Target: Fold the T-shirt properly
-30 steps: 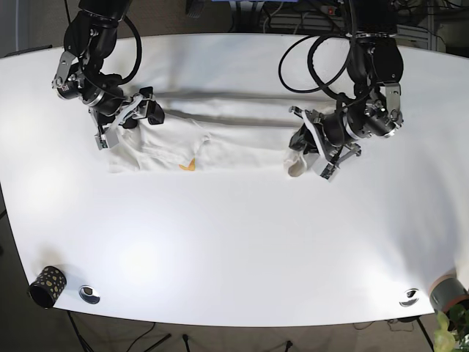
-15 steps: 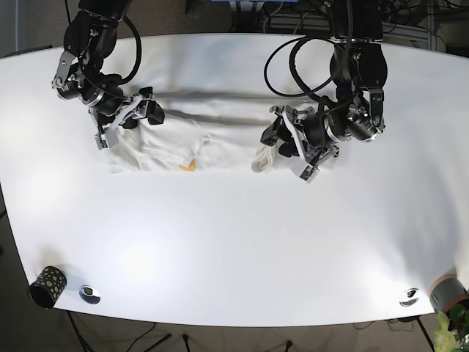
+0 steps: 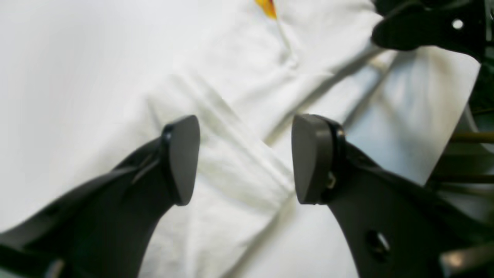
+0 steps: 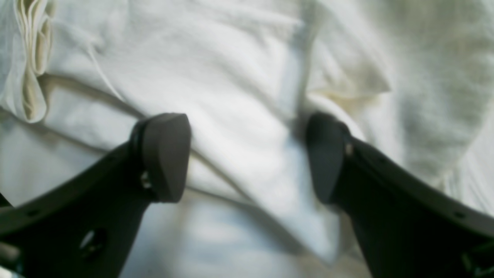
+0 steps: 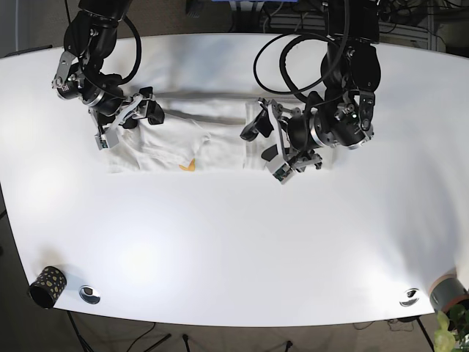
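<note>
— Looking at the base view, where do you find the T-shirt (image 5: 192,139)?

— You find it on the white table (image 5: 220,242), up toward twelve o'clock of centre; it lies as a long white band, partly folded, with a small orange mark (image 5: 187,166) on its near edge; its end at three o'clock is doubled back under your left gripper (image 5: 262,139).

— And how does that left gripper stand?

— Your left wrist view shows its jaws spread apart, one pad (image 3: 181,158) at nine o'clock and the other at three; creased white cloth lies between and below them, and neither pad visibly presses on it; the orange mark sits at the twelve o'clock edge of that view; a black part of the other arm (image 3: 428,23) shows at about one o'clock.

— What of the right gripper (image 5: 138,110)?

— It is at the shirt's nine o'clock end in the base view; the right wrist view shows its jaws apart too, with rumpled cloth bunched between them; the fabric looks to touch the three o'clock finger (image 4: 328,154), though blur keeps you from telling whether it is gripped; a stack of folded hem edges (image 4: 32,58) shows at ten o'clock there.

— Anything else on the table?

— A dark speckled cup (image 5: 47,286) at the seven o'clock corner, with a small round fitting (image 5: 89,294) just beside it; another round fitting (image 5: 410,296) lies near five o'clock.
</note>
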Controlling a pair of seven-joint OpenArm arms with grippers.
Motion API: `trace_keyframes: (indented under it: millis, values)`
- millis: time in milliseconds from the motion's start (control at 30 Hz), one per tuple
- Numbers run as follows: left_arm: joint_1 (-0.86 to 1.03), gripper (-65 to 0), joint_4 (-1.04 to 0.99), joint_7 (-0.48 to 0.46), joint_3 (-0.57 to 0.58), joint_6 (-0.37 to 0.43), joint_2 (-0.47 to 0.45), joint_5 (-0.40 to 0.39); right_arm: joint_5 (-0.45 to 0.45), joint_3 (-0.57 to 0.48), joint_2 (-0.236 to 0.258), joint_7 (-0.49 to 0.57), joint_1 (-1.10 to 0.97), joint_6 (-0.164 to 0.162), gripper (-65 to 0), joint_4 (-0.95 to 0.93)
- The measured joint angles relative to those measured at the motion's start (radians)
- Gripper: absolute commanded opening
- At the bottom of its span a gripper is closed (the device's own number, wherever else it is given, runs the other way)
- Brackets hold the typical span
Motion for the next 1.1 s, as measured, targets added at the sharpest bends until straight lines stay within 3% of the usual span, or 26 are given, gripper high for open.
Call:
trace_keyframes:
  millis: [167, 300, 600, 733, 800, 900, 1100]
  values:
    - [0.001, -29.6, 0.006, 0.003, -0.202, -0.010, -0.015, -0.002, -0.012, 0.007, -0.002, -0.027, 0.012, -0.003, -19.0, 0.069]
    - [0.009, -29.7, 0.005, 0.008, -0.297, -0.024, -0.040, 0.013, -0.010, 0.030, -0.004, -0.025, 0.048, -0.003, -19.0, 0.130]
    - [0.074, -29.9, 0.004, 0.005, -0.319, -0.038, -0.085, 0.005, -0.008, 0.232, 0.016, -0.057, 0.190, 0.000, -19.0, 0.031]
    - [0.094, -29.9, -0.010, -0.008, -0.313, -0.037, -0.096, 0.003, -0.011, 0.269, 0.082, -0.079, 0.242, 0.003, -18.9, -0.109]
    - [0.103, -29.9, -0.020, -0.029, -0.300, -0.037, -0.097, 0.004, -0.002, 0.274, 0.111, -0.087, 0.253, 0.035, -18.9, -0.180]
    - [0.113, -29.9, -0.052, -0.074, -0.258, -0.037, -0.097, 0.003, 0.086, 0.271, 0.135, -0.090, 0.258, 0.081, -18.9, -0.278]
    - [0.123, -29.9, -0.140, -0.127, -0.256, -0.038, -0.106, 0.003, 0.160, 0.261, 0.143, -0.092, 0.251, 0.085, -18.5, -0.412]
